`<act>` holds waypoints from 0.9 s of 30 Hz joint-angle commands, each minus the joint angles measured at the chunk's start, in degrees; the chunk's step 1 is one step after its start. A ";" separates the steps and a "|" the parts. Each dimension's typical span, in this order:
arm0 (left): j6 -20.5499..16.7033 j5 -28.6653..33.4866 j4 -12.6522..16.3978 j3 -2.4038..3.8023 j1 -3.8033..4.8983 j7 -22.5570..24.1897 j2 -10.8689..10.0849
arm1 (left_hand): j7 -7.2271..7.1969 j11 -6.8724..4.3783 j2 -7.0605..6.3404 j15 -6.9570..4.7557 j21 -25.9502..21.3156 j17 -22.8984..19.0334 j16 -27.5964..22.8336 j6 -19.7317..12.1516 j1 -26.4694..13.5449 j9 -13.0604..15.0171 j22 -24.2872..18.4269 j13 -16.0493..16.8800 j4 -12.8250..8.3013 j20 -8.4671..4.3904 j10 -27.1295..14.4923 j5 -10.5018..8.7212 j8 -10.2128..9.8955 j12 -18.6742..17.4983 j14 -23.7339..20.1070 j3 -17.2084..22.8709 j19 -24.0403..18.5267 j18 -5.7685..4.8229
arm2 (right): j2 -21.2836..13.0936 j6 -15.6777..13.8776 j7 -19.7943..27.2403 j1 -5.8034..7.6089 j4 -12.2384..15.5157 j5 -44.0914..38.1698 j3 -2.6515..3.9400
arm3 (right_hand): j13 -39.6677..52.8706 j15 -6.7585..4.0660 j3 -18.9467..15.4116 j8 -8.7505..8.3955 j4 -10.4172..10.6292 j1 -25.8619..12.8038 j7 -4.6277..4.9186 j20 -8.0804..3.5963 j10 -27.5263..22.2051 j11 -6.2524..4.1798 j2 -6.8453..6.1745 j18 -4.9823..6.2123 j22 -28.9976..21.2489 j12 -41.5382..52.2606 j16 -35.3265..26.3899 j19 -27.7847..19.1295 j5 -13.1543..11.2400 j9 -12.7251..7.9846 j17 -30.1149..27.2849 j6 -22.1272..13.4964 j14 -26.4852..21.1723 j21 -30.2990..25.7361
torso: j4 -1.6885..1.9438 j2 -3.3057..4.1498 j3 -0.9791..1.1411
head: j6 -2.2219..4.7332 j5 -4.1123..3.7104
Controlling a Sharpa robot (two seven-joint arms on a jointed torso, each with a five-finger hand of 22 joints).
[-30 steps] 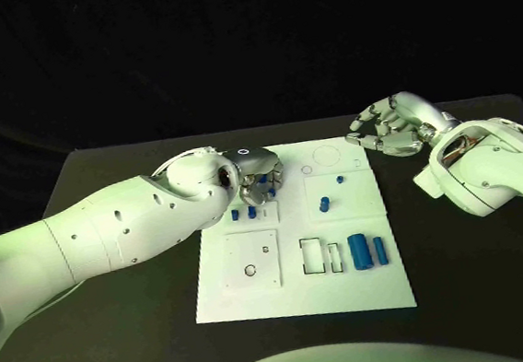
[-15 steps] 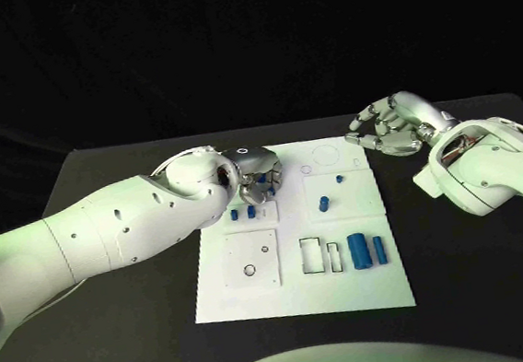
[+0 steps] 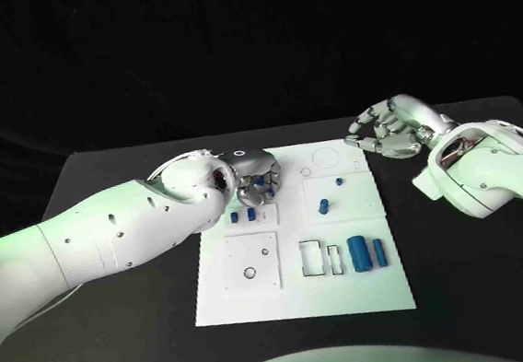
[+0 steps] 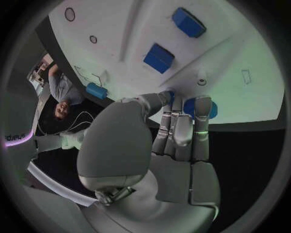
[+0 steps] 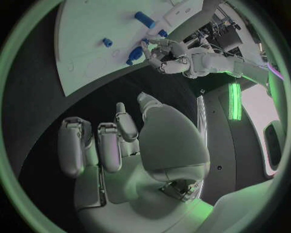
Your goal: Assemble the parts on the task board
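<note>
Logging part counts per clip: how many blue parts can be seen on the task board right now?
8 visible on the task board: two near its front right, two mid-right, two by the left hand, two at its fingers. More may be hidden beneath it.

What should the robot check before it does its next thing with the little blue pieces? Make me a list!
1. Left hand is over the task board: ok, it sits at the far left part of the board.
2. Left hand has a blue part in its fingers: cannot tell; in the left wrist view a blue piece shows at its fingertips, but the grip is hidden.
3. Right hand is out of the way: ok, it is off the board's far right corner, holding nothing.
4. Two long blue parts are waiting near the board's front: ok, lying side by side.
5. Board lies flat on the black table: ok.
</note>
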 commanded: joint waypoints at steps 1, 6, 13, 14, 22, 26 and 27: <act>-2.82 1.56 1.54 0.57 0.06 0.77 -1.10 | -0.10 0.12 0.05 -0.07 0.44 -0.04 0.24 0.36 -0.25 0.04 0.15 -0.02 -0.44 0.02 0.54 0.38 -0.52 -0.36 0.34 0.11 0.35 -0.27 | 0.03 0.51 0.37 -0.07 -0.01 -0.29 0.00 | 0.05 0.05 0.39 0.19 0.00 -0.52 -0.09 0.02 0.13 -0.31 0.27 0.88 8.36 0.04 -0.24 0.17 0.24 -0.08 5.90 0.44 3.79 -0.09 | 0.05 -0.12 0.00 | 0.13 -0.03; -4.12 2.80 4.26 1.70 0.07 0.51 -3.86 | -0.06 0.17 -0.10 -0.03 0.56 -0.05 0.23 0.41 -0.42 0.05 0.29 -0.06 -0.49 0.05 0.63 0.38 -0.71 -0.67 0.43 0.08 0.45 -0.30 | -0.05 0.49 0.39 -0.13 -0.07 -0.29 0.00 | 0.05 0.05 0.39 0.19 0.00 -0.52 -0.09 0.02 0.13 -0.31 0.27 0.88 8.36 0.04 -0.24 0.17 0.24 -0.08 5.90 0.44 3.79 -0.09 | 0.18 -0.13 0.03 | 0.28 -0.11; -4.32 4.29 6.17 2.49 0.07 0.09 -7.00 | -0.06 0.17 -0.31 -0.01 0.79 0.09 0.26 0.60 -0.61 0.09 0.68 -0.09 -0.54 0.09 0.88 0.38 -0.88 -0.98 0.59 0.02 0.71 -0.37 | -0.12 0.48 0.40 -0.18 -0.18 -0.29 0.00 | 0.05 0.05 0.39 0.19 0.00 -0.52 -0.09 0.02 0.13 -0.31 0.27 0.88 8.36 0.04 -0.24 0.17 0.24 -0.08 5.90 0.44 3.79 -0.09 | 0.26 -0.19 0.03 | 0.26 0.04; -4.19 4.45 6.23 2.52 0.07 0.04 -7.27 | -0.07 0.16 -0.36 -0.01 0.83 0.05 0.25 0.66 -0.66 0.11 0.74 -0.09 -0.55 0.09 0.96 0.38 -0.92 -1.06 0.61 0.00 0.76 -0.38 | -0.13 0.48 0.40 -0.19 -0.18 -0.29 0.00 | 0.05 0.05 0.39 0.19 0.00 -0.52 -0.09 0.02 0.13 -0.31 0.27 0.88 8.36 0.04 -0.24 0.17 0.24 -0.08 5.90 0.44 3.79 -0.09 | 0.22 -0.15 0.02 | 0.27 0.01; -2.69 5.44 5.89 2.58 -0.03 -0.27 -9.06 | -0.07 0.16 -0.51 -0.01 0.83 -0.12 0.21 0.75 -0.83 0.13 0.70 -0.11 -0.53 0.11 1.10 0.37 -1.04 -1.27 0.61 -0.06 0.73 -0.37 | -0.24 0.47 0.37 -0.21 -0.18 -0.29 0.00 | 0.05 0.05 0.39 0.19 0.00 -0.52 -0.09 0.02 0.13 -0.31 0.27 0.88 8.36 0.04 -0.24 0.17 0.24 -0.08 5.90 0.44 3.79 -0.09 | 0.12 -0.10 0.07 | 0.17 0.13; -2.26 5.80 5.31 2.48 -0.17 -0.18 -9.20 | -0.08 0.16 -0.58 0.00 0.80 -0.16 0.19 0.78 -0.92 0.14 0.63 -0.12 -0.52 0.12 1.17 0.37 -1.10 -1.37 0.62 -0.09 0.68 -0.36 | -0.25 0.46 0.36 -0.22 -0.16 -0.29 0.00 | 0.05 0.05 0.39 0.19 0.00 -0.52 -0.09 0.02 0.13 -0.31 0.27 0.88 8.36 0.04 -0.24 0.17 0.24 -0.08 5.90 0.44 3.79 -0.09 | 0.19 -0.06 0.02 | 0.23 0.15; -2.16 5.89 5.14 2.42 -0.22 -0.16 -9.15 | -0.08 0.16 -0.58 0.00 0.80 -0.16 0.19 0.78 -0.92 0.14 0.63 -0.12 -0.52 0.12 1.17 0.37 -1.10 -1.37 0.62 -0.09 0.68 -0.36 | -0.24 0.46 0.37 -0.22 -0.16 -0.29 0.00 | 0.05 0.05 0.39 0.19 0.00 -0.52 -0.09 0.02 0.13 -0.31 0.27 0.88 8.36 0.04 -0.24 0.17 0.24 -0.08 5.90 0.44 3.79 -0.09 | 0.16 -0.06 0.01 | 0.21 0.18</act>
